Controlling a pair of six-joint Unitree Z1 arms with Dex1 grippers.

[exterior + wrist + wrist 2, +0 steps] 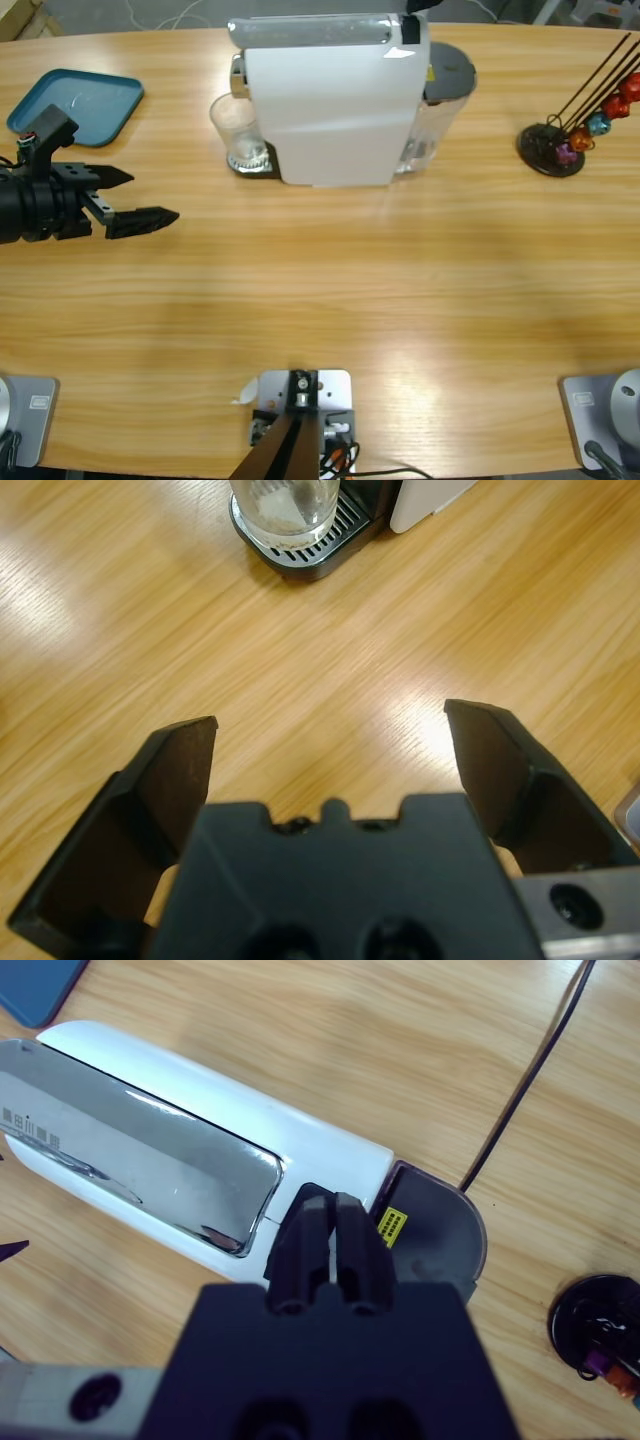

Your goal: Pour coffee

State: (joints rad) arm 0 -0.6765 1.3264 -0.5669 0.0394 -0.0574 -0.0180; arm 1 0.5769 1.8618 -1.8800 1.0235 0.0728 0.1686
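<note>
My left pincer (140,200): spread wide, empty, over bare tabletop (350,290); my right pincer (330,1222): closed above white coffee machine (330,105); glass (238,130) on drip tray.

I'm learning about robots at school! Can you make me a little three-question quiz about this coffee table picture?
1. True or false: the clear drinking glass stands on the drip tray of the white coffee machine.
2. Which gripper has its jaws spread wide over bare wooden table? A) left gripper B) right gripper
3. Fill in: the flat tray near the table's far corner is coloured ____.

Key: 1 true. 2 A; the right gripper's jaws are shut, poised over the machine's top. 3 blue.
</note>
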